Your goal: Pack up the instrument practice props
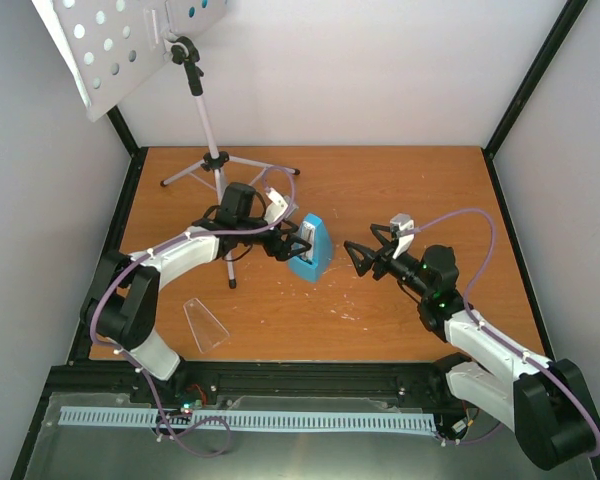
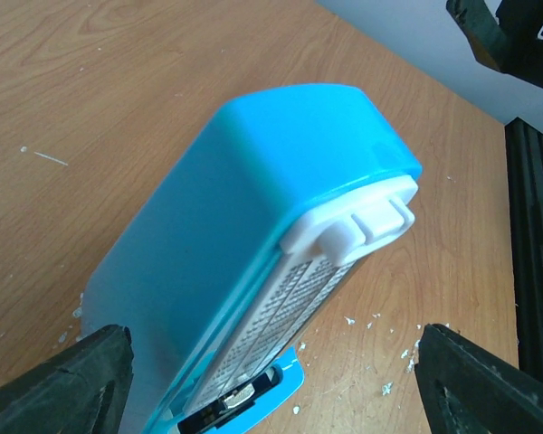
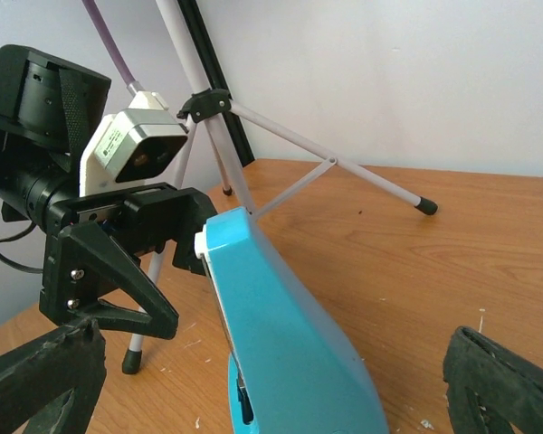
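The light-blue metronome (image 1: 311,248) stands upright on the wooden table (image 1: 400,190), roughly at its middle, with its scale face uncovered; its clear cover (image 1: 205,323) lies flat on the boards well apart from it, near the left arm's base. The left gripper (image 1: 293,245) reaches in from the left and stands released; its 2 black fingers (image 2: 68,384) straddle the upper part of the metronome with bare wood showing on either side, so nothing is grasped. The right gripper (image 1: 356,258) hangs just to the right of the metronome, pointing at it, jaws spread wide and holding nothing; a gap of table lies between them. The white perforated music stand (image 1: 105,45) stands at the far left corner on its thin grey tripod (image 1: 216,160); 1 tripod leg runs down behind the left arm.
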Action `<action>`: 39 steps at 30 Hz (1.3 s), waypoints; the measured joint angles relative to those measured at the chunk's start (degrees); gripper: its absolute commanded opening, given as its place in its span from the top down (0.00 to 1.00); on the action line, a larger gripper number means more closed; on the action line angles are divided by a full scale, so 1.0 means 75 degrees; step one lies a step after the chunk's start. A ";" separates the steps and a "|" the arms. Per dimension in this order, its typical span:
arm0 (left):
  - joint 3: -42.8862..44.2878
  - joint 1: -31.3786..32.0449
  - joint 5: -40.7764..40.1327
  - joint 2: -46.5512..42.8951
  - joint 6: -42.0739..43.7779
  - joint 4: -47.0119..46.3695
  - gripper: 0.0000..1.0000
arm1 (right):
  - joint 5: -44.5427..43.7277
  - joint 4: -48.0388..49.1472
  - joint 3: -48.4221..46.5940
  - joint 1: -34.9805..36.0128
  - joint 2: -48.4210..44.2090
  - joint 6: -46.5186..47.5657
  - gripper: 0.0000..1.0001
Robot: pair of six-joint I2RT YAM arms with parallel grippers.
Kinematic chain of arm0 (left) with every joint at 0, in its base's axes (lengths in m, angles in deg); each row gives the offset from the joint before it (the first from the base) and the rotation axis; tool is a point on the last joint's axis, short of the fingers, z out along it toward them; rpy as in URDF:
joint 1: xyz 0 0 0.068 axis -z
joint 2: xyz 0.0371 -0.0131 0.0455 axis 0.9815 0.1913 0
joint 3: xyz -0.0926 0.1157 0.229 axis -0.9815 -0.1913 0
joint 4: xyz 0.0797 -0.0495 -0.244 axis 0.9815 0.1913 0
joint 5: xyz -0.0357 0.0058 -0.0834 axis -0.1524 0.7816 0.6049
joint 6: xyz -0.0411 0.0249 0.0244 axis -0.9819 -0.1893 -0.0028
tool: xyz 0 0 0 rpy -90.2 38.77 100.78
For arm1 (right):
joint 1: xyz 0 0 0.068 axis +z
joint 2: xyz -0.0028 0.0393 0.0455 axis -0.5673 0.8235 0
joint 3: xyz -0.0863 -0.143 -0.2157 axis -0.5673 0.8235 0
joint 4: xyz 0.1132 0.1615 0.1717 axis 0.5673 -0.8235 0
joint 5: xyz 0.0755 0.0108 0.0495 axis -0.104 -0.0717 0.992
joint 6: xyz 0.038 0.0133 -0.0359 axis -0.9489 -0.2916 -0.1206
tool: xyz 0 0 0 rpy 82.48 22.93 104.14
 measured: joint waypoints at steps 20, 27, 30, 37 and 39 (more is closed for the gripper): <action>-0.0003 0.0274 -0.0548 0.0032 -0.0067 -0.0478 0.30 | 0.0061 0.0484 0.0061 0.0000 0.0525 -0.0187 0.00; -0.0003 0.0294 -0.0769 0.0035 -0.0006 -0.0495 0.37 | 0.0082 0.0606 0.0070 0.0000 0.0589 -0.0245 0.00; -0.0003 0.0315 -0.0816 0.0052 0.0017 -0.0504 0.39 | 0.0082 0.0653 0.0093 0.0000 0.0595 -0.0280 0.00; -0.0003 0.0318 -0.0863 0.0119 0.0050 -0.0557 0.46 | 0.0085 0.0691 0.0099 0.0000 0.0597 -0.0332 0.00; -0.0003 0.0321 -0.0863 0.0131 0.0085 -0.0562 0.48 | 0.0090 0.0752 0.0114 0.0000 0.0618 -0.0364 0.00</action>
